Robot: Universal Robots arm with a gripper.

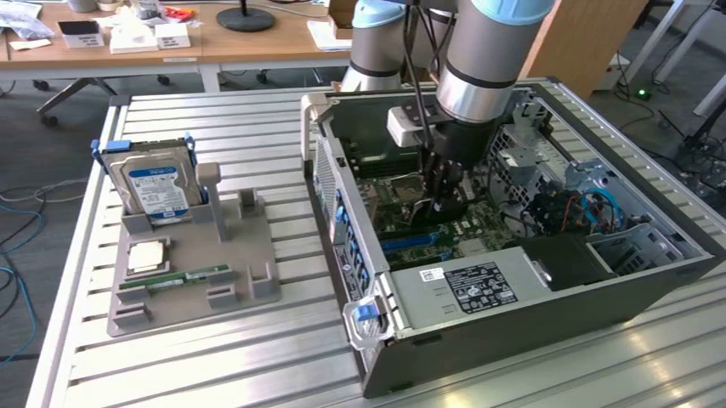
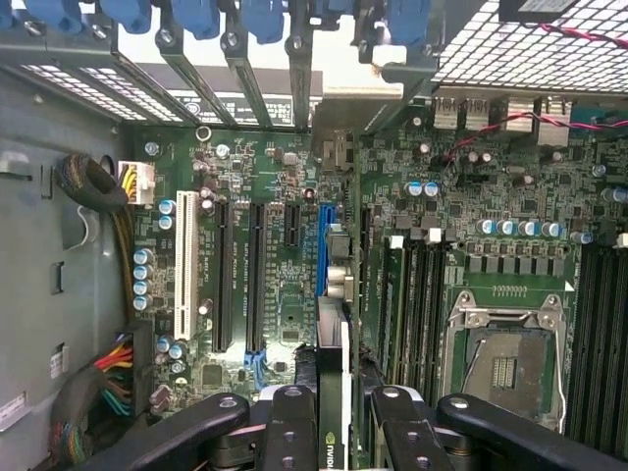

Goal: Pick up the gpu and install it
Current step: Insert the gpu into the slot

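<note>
Inside the computer case (image 1: 545, 327), gripper (image 2: 339, 397) clamped on the gpu (image 2: 332, 437), edge-on above the blue slot (image 2: 327, 245); insertion step in hand, seating likely demands square alignment.

the gpu (image 2: 333, 378) shows a dark green edge with a white strip and a green logo on black. the gripper (image 2: 343, 397) is black. the motherboard (image 2: 285, 245) is green, with black slots (image 2: 224, 275), one white slot (image 2: 183, 265) and one blue slot (image 2: 327, 245). the computer case (image 1: 533, 314) is dark grey with a blue latch (image 1: 365, 312). the hard drive (image 1: 159, 191) is silver with a blue and white label, on a grey holder (image 1: 193, 255). the desk (image 1: 227, 365) is pale silver, ribbed in parallel slats.
</note>
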